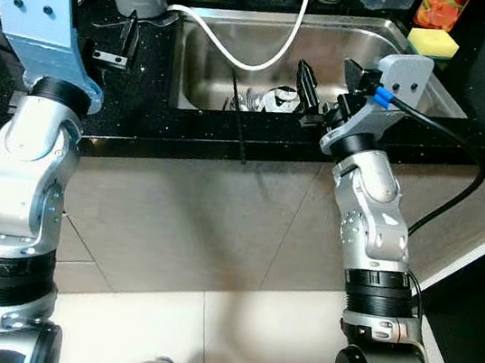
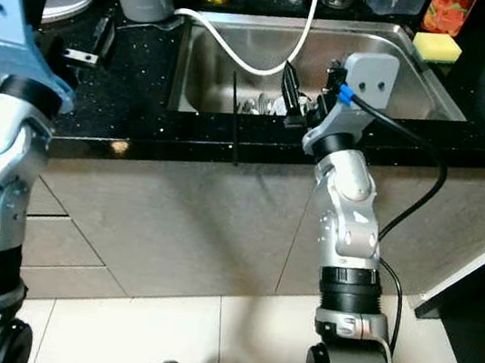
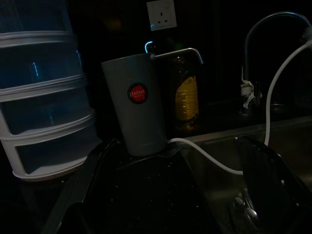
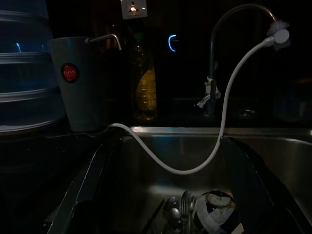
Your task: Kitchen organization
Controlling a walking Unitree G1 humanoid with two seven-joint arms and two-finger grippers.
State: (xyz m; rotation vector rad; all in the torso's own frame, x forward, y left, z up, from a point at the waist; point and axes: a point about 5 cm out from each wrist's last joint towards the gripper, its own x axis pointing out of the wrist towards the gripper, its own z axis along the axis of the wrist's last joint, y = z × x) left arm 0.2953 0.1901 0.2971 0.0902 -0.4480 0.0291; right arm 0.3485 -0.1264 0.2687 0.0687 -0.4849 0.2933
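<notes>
1. The robot stands square to a black stone table point(image 1: 67, 132) with a steel sink point(image 1: 421, 85) set into it, both arms raised to its edge.
2. The right gripper point(image 1: 308, 95) reaches over the sink's front rim; in its wrist view its two black fingers point(image 4: 85, 190) are spread wide apart, gripping nothing, with the basin between them.
3. The things to tidy lie on the sink floor: a cluster of metal cutlery point(image 4: 178, 209), spoons among them, touching a small taped-up round object point(image 4: 217, 209) I cannot identify.
4. That cutlery sits just ahead of and below the right fingers, handles running roughly along the reach of the arm, away from the front rim. So my guess is the next move is a short dip straight down and forward.
5. A white hose point(image 1: 243, 54) from the tap point(image 4: 229, 29) sags across the basin above the cutlery; it could snag a finger on the way down.
6. The left gripper point(image 1: 122, 40) hovers over the table to the left of the sink, well apart from the cutlery. Its fingers point(image 3: 78, 190) look parted too and hold nothing. It faces a grey water filter, an oil bottle point(image 3: 186, 97) and a stack of white tiered baskets point(image 3: 44, 102).
7. The right arm is plainly the nearer one for the pick.
</notes>
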